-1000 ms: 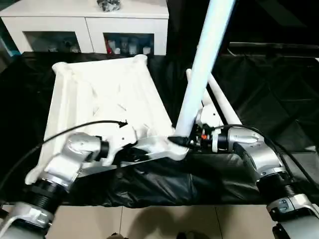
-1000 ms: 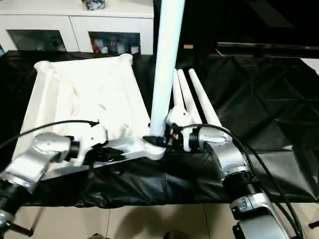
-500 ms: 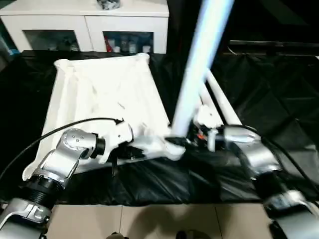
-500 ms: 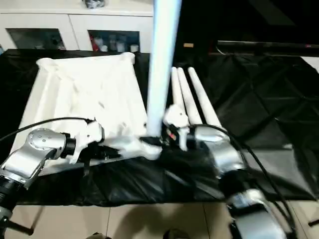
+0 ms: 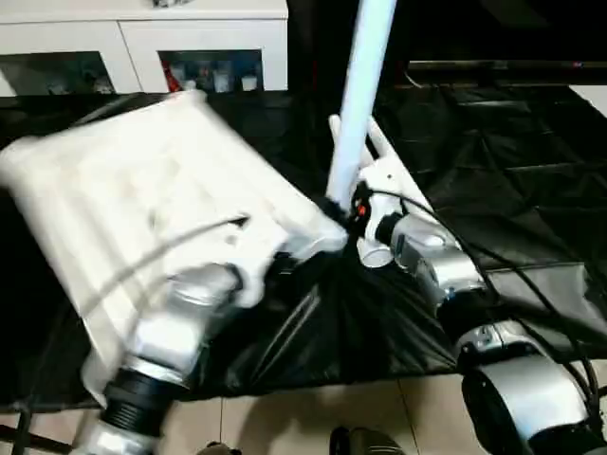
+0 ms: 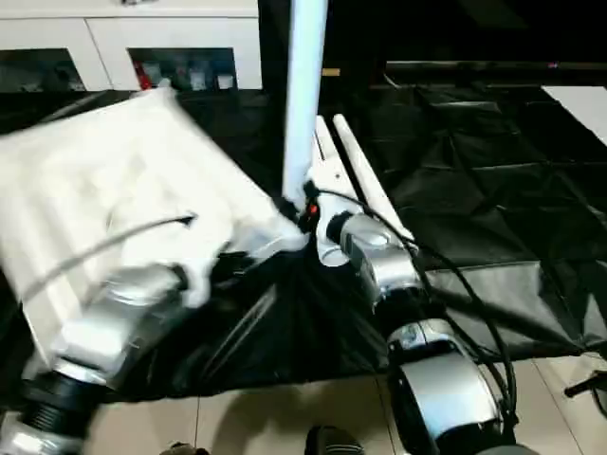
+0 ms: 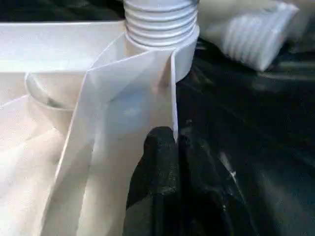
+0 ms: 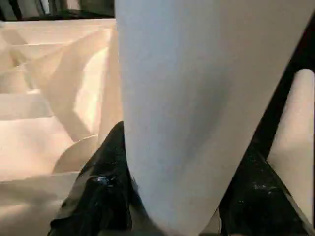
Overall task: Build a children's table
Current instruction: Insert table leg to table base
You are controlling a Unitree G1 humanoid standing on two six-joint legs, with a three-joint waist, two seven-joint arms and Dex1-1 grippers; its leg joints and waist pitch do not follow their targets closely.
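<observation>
The children's table is in parts. Its white tabletop (image 5: 142, 190) lies underside up and skewed on the black cloth. One white leg (image 5: 358, 95) stands upright in the near right corner socket (image 7: 184, 54), its threaded end (image 7: 160, 19) showing above the socket. My right gripper (image 5: 343, 207) is shut on this leg just above the socket, with black fingers (image 8: 106, 182) on either side of the tube. My left gripper (image 5: 285, 263) is shut on a thin rib of the tabletop beside that socket, fingers (image 7: 160, 162) pinching it. More legs (image 6: 353, 175) lie flat behind the upright one.
A white glass-door cabinet (image 5: 142, 28) stands at the back left. Crumpled black cloth (image 5: 493, 142) covers the work surface and hangs over its near edge. Pale floor tiles (image 5: 285, 427) show below it.
The tabletop has swung so its far end points more to the left, and the upright leg has gone with it. Both arms followed, and the view itself has shifted.
</observation>
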